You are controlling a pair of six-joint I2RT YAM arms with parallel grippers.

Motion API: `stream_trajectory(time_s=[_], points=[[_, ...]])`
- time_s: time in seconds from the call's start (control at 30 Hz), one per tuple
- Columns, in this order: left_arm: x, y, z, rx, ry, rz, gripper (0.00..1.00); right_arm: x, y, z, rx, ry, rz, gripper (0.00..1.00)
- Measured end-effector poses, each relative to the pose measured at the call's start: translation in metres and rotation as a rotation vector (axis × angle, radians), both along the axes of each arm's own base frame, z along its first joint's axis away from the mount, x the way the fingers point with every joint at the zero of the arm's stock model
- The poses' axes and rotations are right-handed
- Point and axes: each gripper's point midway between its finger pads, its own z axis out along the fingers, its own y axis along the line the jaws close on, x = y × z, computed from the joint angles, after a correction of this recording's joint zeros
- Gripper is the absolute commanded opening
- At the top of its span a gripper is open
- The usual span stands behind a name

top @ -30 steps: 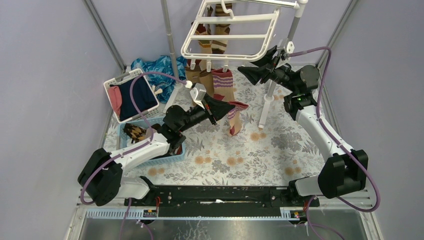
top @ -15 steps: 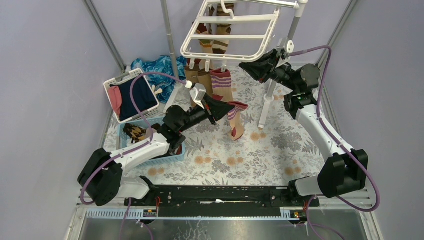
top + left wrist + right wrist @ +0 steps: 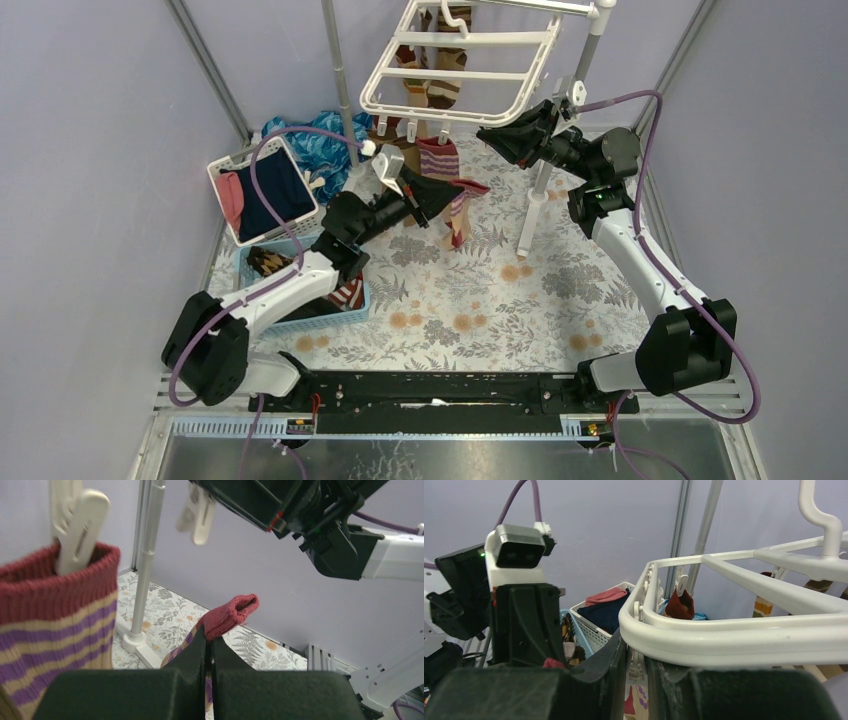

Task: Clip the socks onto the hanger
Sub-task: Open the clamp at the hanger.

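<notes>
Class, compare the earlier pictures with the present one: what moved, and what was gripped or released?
The left end effector carried its sock up toward the hanger. The right end effector closed at the hanger's near rim. Left grip unchanged; hung socks stayed.

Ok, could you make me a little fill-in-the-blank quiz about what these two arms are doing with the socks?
The left end effector is shut on a sock with a ___ cuff.
The right end effector grips a clip under the hanger, whose frame is ___.
The basket right beside the left arm is ___.
Missing words: red; white; blue.
</notes>
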Motion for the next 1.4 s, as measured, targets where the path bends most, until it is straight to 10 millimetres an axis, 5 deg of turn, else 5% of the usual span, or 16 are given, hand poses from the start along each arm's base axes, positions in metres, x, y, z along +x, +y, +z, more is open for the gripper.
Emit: stream_trajectory(time_s=[0.17, 0.43, 1.4], points=[[0.019, 0.001, 0.009, -0.01, 0.019, 0.0, 0.0, -0.002, 0.001, -0.001, -0.001, 0.009, 0.011, 0.09], [0.039, -0.011, -0.004, -0.007, 0.109, -0.041, 0.0, -0.002, 0.001, -0.001, 0.0, 0.012, 0.013, 0.09], [0.053, -0.019, 0.007, -0.098, 0.234, -0.098, 0.0, -0.003, 0.001, -0.001, -0.004, 0.012, 0.021, 0.09]])
